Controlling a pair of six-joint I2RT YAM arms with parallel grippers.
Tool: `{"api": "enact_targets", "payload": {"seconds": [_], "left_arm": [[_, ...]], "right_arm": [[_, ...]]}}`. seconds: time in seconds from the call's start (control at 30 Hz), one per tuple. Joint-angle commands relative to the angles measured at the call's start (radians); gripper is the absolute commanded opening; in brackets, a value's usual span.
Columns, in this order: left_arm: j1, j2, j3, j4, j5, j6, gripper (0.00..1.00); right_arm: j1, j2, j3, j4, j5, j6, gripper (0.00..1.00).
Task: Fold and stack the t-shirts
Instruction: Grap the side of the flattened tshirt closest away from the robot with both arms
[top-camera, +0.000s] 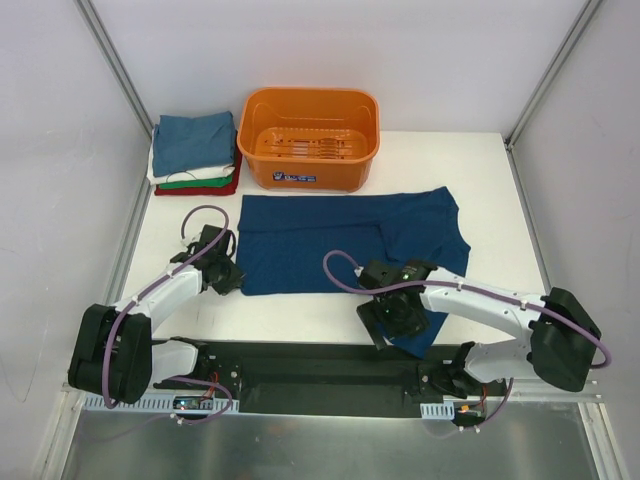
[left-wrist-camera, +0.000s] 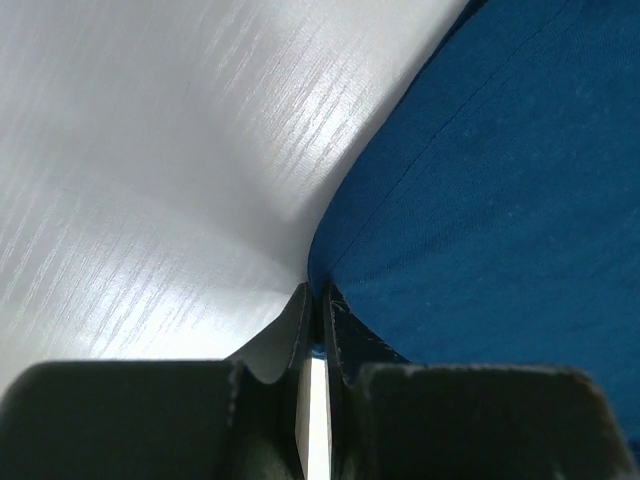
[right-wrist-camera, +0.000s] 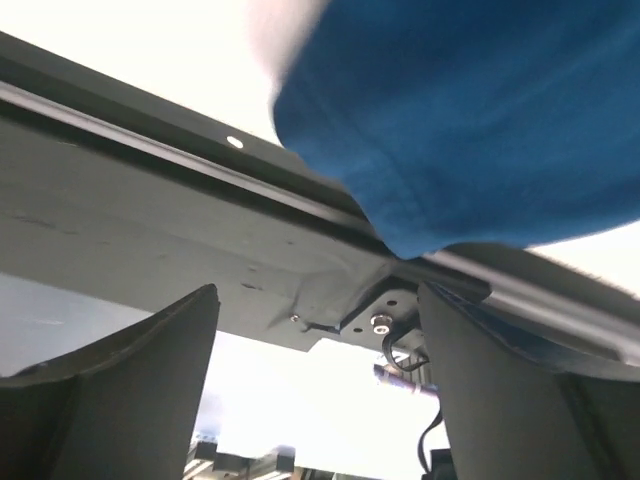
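Top external view: a stack of folded t-shirts (top-camera: 195, 145), teal-blue on top, sits at the far-left corner of the tabletop (top-camera: 480, 170), beside the orange basket (top-camera: 262, 112). One navy t-shirt (top-camera: 330, 245) lies spread at centre; judged from this, its folding and stacking remain. Its long axis runs left to right, its right end drooping over the near edge; the neck cannot be made out. At its near-left corner the left gripper (left-wrist-camera: 317, 300) pinches the hem. Above the overhang the right gripper (right-wrist-camera: 318, 295) gapes, empty.
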Motion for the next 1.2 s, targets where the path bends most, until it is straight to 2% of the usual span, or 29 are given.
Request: {"api": "enact_targets", "payload": {"seconds": [0.0,0.27,0.4,0.47,0.63,0.73,0.77,0.8,0.83,1.17], "left_arm": [[0.013,-0.018,-0.002,-0.033,0.014,0.024,0.0],[0.014,-0.018,0.003,-0.035,0.019,0.024,0.0],[0.019,-0.028,0.002,-0.036,0.017,0.022,0.0],[0.022,-0.039,0.0,-0.036,0.019,0.021,0.0],[0.028,-0.05,0.002,-0.036,0.018,0.025,0.0],[0.031,-0.048,0.005,-0.038,0.018,0.031,0.0],[0.033,-0.05,0.005,-0.038,0.016,0.032,0.0],[0.034,-0.051,0.005,-0.038,0.017,0.032,0.0],[0.036,-0.053,0.006,-0.039,0.019,0.033,0.0],[0.04,-0.128,0.008,-0.087,0.059,0.032,0.0]], "right_arm": [[0.044,0.011,-0.086,-0.057,0.039,0.172,0.82],[0.038,0.121,-0.143,0.036,0.114,0.231,0.72],[0.026,0.15,-0.121,0.032,0.172,0.269,0.59],[0.018,0.154,-0.115,0.017,0.2,0.307,0.56],[-0.028,0.199,-0.082,0.018,0.243,0.295,0.55],[-0.04,0.197,-0.08,0.023,0.228,0.272,0.39],[-0.045,0.194,-0.082,0.023,0.222,0.263,0.18],[-0.056,0.19,-0.085,0.02,0.206,0.257,0.07],[-0.059,0.186,-0.086,-0.011,0.2,0.254,0.01],[-0.072,0.106,0.081,-0.313,0.105,0.11,0.01]]}}
